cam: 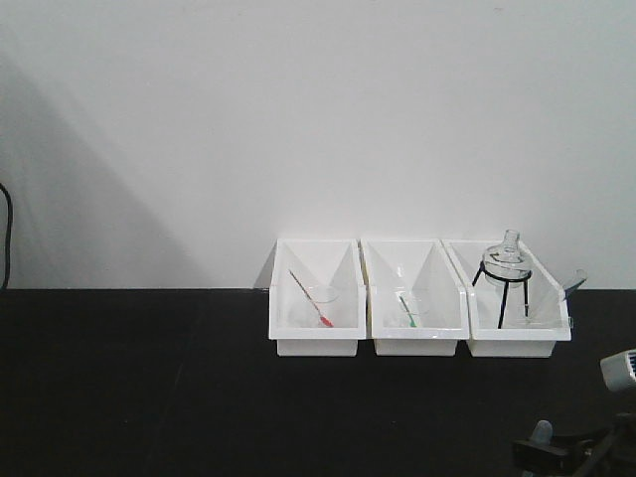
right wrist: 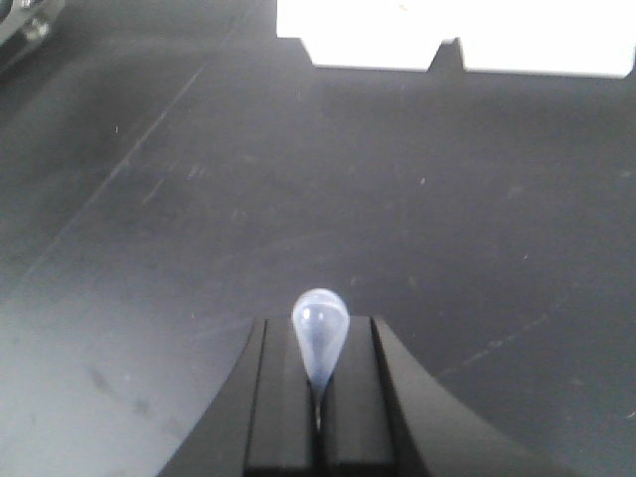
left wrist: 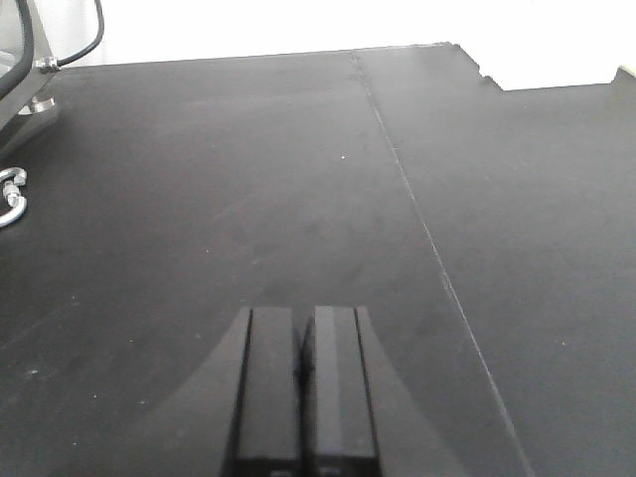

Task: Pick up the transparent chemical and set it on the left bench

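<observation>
My right gripper (right wrist: 318,343) is shut on a pale translucent spoon-like stirrer (right wrist: 319,320) and holds it just above the black left bench (right wrist: 447,199). In the front view the gripper (cam: 545,447) and the stirrer (cam: 542,430) are at the bottom right. No clear beaker shows with the stirrer. My left gripper (left wrist: 303,320) is shut and empty over the bare benchtop (left wrist: 199,179). Three white bins stand against the white wall: the left bin (cam: 313,344) holds a beaker with a red stirrer (cam: 310,298), and the middle bin (cam: 417,346) holds one with a green stirrer (cam: 405,310).
The right bin (cam: 517,346) holds a black tripod with a glass flask (cam: 507,260); a clear glass piece (cam: 574,281) juts over its right rim. A dark cable (cam: 5,234) hangs at the far left. Metal hardware (left wrist: 10,197) sits left of my left gripper. A seam (left wrist: 427,238) crosses the bench.
</observation>
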